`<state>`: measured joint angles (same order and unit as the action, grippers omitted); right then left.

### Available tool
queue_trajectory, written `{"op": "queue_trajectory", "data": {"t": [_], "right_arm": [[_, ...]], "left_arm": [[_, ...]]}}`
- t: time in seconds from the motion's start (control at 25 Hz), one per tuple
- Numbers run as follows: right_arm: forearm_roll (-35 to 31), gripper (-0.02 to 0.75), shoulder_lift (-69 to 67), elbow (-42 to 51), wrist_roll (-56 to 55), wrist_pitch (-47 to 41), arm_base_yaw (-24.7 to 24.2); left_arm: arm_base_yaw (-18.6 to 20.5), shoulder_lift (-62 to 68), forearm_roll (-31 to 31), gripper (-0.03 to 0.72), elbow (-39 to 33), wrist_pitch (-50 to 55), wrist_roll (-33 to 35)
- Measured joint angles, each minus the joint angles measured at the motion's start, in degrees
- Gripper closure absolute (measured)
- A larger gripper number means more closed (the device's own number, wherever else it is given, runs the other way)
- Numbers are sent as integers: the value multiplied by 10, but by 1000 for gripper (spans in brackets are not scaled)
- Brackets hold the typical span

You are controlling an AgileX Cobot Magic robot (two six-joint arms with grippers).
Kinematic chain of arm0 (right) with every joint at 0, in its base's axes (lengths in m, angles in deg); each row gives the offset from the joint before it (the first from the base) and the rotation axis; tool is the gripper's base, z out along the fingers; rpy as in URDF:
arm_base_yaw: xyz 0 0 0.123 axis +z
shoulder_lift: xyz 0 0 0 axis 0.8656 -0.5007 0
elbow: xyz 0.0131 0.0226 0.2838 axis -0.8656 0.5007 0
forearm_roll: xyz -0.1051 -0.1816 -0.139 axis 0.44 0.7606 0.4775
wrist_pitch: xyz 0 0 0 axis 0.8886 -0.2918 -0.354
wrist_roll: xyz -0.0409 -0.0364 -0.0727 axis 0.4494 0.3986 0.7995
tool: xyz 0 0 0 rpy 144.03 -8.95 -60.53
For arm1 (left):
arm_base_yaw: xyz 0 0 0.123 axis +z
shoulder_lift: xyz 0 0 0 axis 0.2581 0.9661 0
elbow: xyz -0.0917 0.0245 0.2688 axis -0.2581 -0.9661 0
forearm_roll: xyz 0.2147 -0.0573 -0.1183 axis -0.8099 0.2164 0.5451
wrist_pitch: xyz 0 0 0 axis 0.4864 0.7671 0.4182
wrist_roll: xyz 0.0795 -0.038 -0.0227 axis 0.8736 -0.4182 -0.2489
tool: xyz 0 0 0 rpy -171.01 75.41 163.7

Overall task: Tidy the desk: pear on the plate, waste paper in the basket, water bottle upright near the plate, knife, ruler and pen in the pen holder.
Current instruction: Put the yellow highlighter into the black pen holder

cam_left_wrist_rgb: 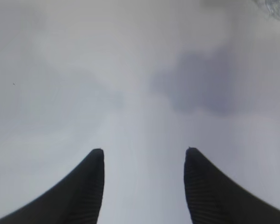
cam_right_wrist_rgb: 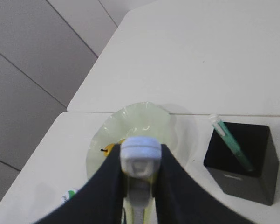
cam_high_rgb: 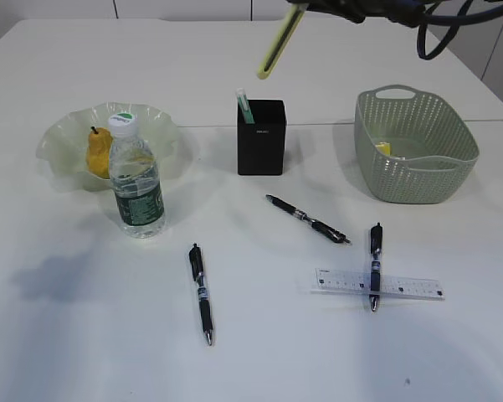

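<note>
My right gripper is shut on a yellow-green knife, which hangs tilted high above the black pen holder. A green pen stands in the holder. The pear lies on the frilled plate. Beside the plate, the water bottle stands upright. Three black pens lie on the table, one across the clear ruler. My left gripper is open over bare table and does not show in the exterior view.
The green basket stands at the right with something yellowish inside. A second white table adjoins at the back. A grey shadow lies on the table at the front left.
</note>
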<state>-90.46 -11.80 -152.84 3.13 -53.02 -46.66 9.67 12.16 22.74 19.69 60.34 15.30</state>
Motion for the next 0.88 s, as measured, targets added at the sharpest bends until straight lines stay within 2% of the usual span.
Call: {"op": "queue_trajectory", "data": {"t": [0.2,0.32,0.88], "right_arm": [[0,606,-33,-18,13,20,0],[0,606,-65,-44,32,20,0],[0,606,-237,-198,130,50,0]], "left_arm": [[0,0,57,304,0,66,83],[0,0,72,305,0,100,108],[0,0,90,305,0,124,126]]}}
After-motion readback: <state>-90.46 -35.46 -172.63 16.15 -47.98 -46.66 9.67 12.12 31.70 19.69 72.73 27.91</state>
